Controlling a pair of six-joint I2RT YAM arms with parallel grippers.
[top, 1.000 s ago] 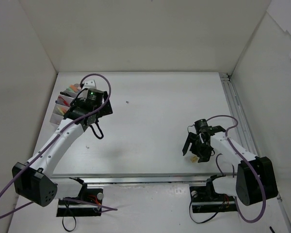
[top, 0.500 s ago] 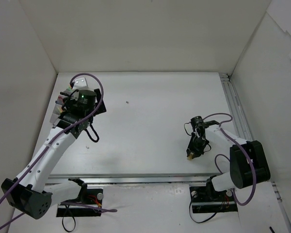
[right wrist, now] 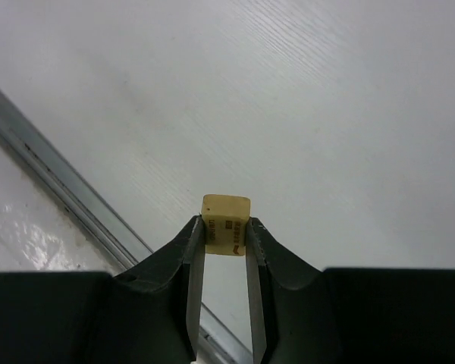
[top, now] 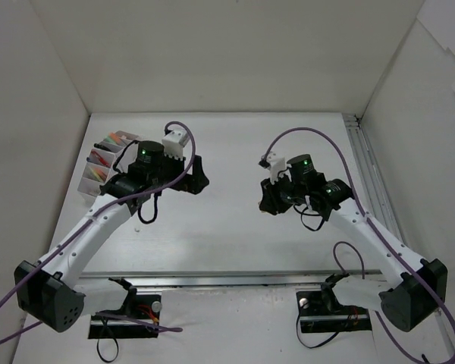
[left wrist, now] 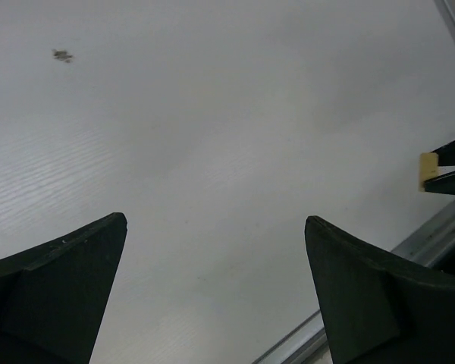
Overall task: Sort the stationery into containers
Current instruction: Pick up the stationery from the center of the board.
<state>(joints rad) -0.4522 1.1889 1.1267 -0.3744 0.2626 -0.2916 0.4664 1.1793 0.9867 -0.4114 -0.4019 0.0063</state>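
A small tan eraser (right wrist: pixel 226 222) is pinched between the tips of my right gripper (right wrist: pixel 224 229), which is shut on it above the white table. The left wrist view catches the same eraser (left wrist: pixel 428 168) at its right edge. Seen from above, the right gripper (top: pixel 268 200) hangs over the middle of the table, pointing left. My left gripper (top: pixel 199 180) faces it from the left and stands open (left wrist: pixel 215 218) with nothing between its fingers. The white organiser (top: pixel 87 184) sits at the far left with coloured highlighters (top: pixel 112 140) in it.
A metal rail (top: pixel 368 182) runs along the table's right side. Another rail (right wrist: pixel 61 189) borders the front edge. White walls enclose the table on three sides. A small dark speck (left wrist: pixel 62 54) marks the surface.
The right gripper shut on the eraser at the front right, then lifted it and carried it left toward the middle. The left arm swung right, away from the organiser.
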